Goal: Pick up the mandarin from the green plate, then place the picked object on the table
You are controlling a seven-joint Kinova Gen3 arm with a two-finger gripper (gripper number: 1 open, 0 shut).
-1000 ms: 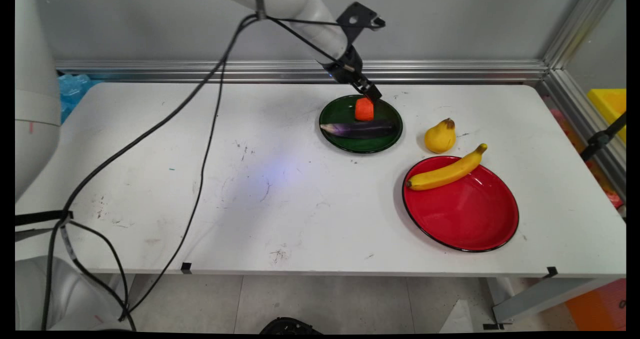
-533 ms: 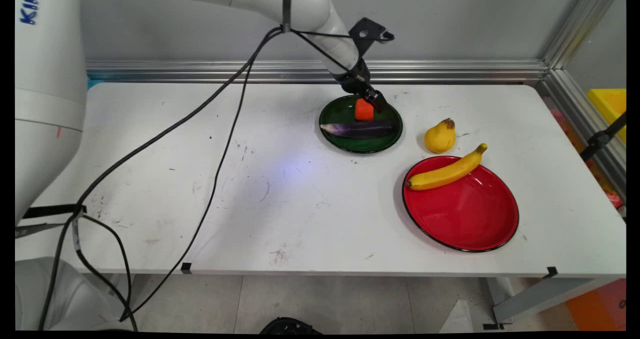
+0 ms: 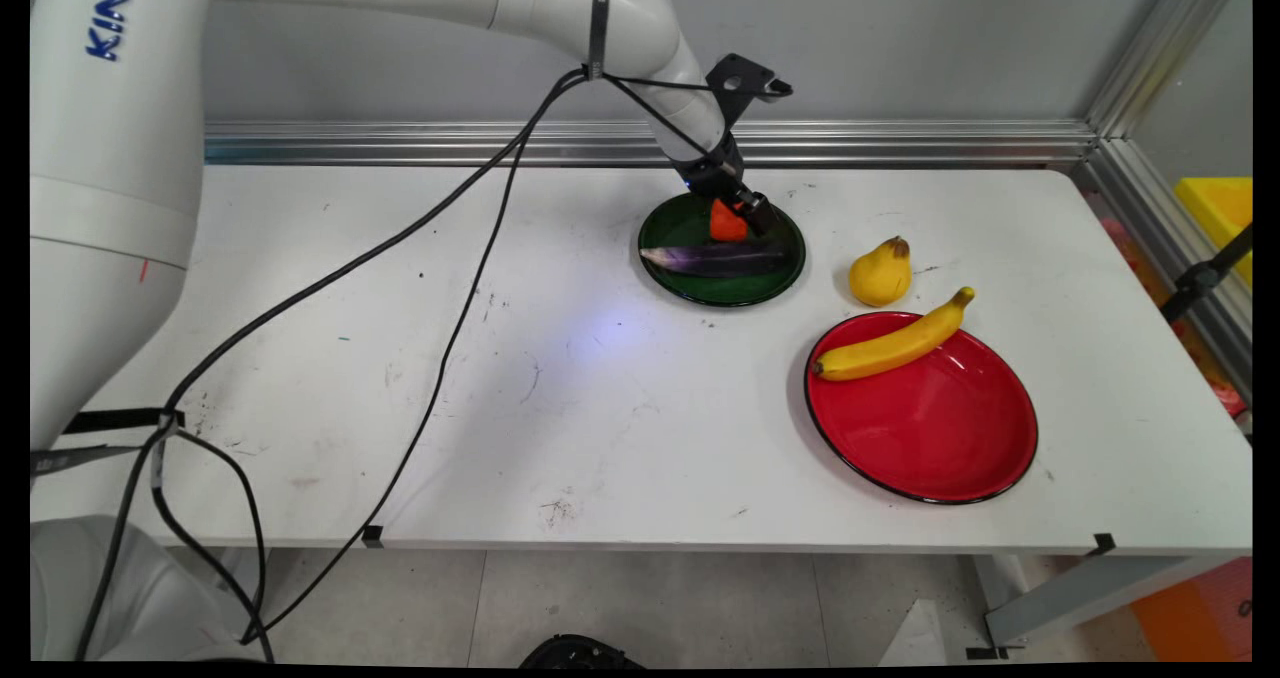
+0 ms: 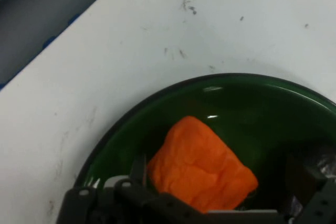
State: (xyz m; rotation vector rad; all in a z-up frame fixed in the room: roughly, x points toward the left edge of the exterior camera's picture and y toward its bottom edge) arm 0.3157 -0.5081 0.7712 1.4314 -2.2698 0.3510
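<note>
My claw (image 3: 742, 216) sits low over the green plate (image 3: 670, 222), fingers spread apart around the orange block (image 4: 202, 165). I see an eggplant (image 3: 715, 257) beside it on that plate; pear (image 3: 880, 273), banana (image 3: 893, 343) and red plate (image 3: 930, 428) lie farther right on the tabletop (image 3: 560, 378).

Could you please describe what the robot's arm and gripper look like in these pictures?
The arm is made of smooth, rounded white links, one lettered in blue. A metal band rings it near the bend above the gripper. Black cables hang from it in loops. A black bracket sticks out by the wrist. The small gripper is black.
</note>
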